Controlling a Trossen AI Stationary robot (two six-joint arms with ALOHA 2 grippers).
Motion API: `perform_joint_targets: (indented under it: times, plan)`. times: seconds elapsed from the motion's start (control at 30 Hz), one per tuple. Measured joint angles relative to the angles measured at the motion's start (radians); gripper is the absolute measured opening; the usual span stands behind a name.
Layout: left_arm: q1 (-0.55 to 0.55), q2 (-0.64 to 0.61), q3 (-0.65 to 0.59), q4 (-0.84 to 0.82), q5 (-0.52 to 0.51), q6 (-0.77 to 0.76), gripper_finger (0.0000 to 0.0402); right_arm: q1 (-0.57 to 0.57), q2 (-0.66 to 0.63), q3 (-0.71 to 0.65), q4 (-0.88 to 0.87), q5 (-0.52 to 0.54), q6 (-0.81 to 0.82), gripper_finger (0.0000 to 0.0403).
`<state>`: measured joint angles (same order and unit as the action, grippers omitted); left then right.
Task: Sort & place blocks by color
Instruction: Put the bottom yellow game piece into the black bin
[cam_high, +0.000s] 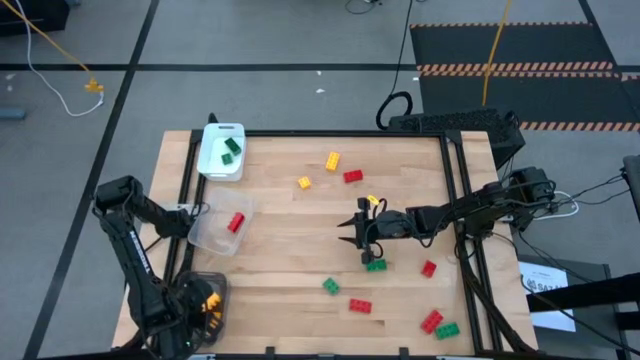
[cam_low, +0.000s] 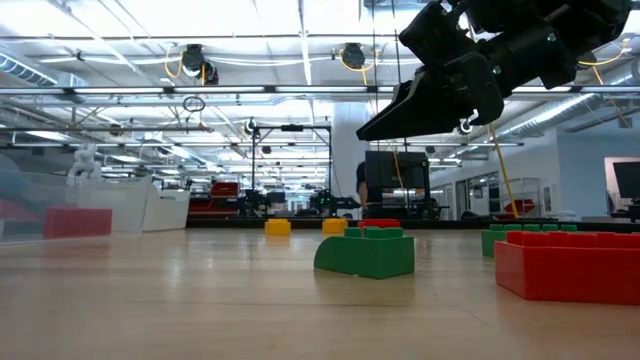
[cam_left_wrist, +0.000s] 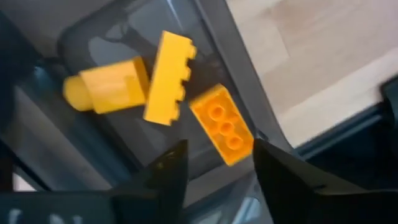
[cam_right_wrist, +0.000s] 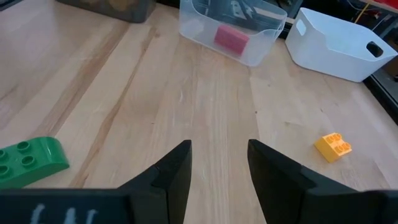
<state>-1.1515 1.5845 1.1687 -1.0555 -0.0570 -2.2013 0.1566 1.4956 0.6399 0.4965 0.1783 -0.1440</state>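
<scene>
The left gripper (cam_left_wrist: 214, 168), open and empty, hangs over 3 yellow blocks (cam_left_wrist: 168, 78) in the dark tray (cam_high: 196, 302). The right gripper (cam_right_wrist: 217, 165), also open, should stay still where it is.

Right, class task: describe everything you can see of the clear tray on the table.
The clear tray is a see-through plastic bin, rectangular with rounded corners and low walls. It sits upright on the wooden table near the left edge, just below the white tray. One red block lies inside it. No gripper touches it.
</scene>
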Motion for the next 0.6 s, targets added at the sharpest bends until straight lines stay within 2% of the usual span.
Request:
perform_joint_targets:
  times: [0.2, 0.37, 0.5, 0.6]
  plan:
    - [0.026, -0.004, 0.0, -0.01, 0.003, 0.071, 0.0119, 0.0, 0.0, 0.0, 0.0, 0.0, -0.001, 0.0151]
    - [0.09, -0.008, 0.0, -0.009, 0.007, 0.184, 0.0062, 0.0, 0.0, 0.0, 0.012, 0.0, -0.002, 0.0151]
    - [0.166, -0.008, 0.0, -0.013, -0.053, 0.318, 0.0011, 0.0, 0.0, 0.0, 0.016, 0.0, -0.003, 0.0151]
    - [0.24, -0.008, 0.0, 0.008, -0.073, 0.426, 0.0007, 0.0, 0.0, 0.0, 0.016, 0.0, -0.003, 0.0151]
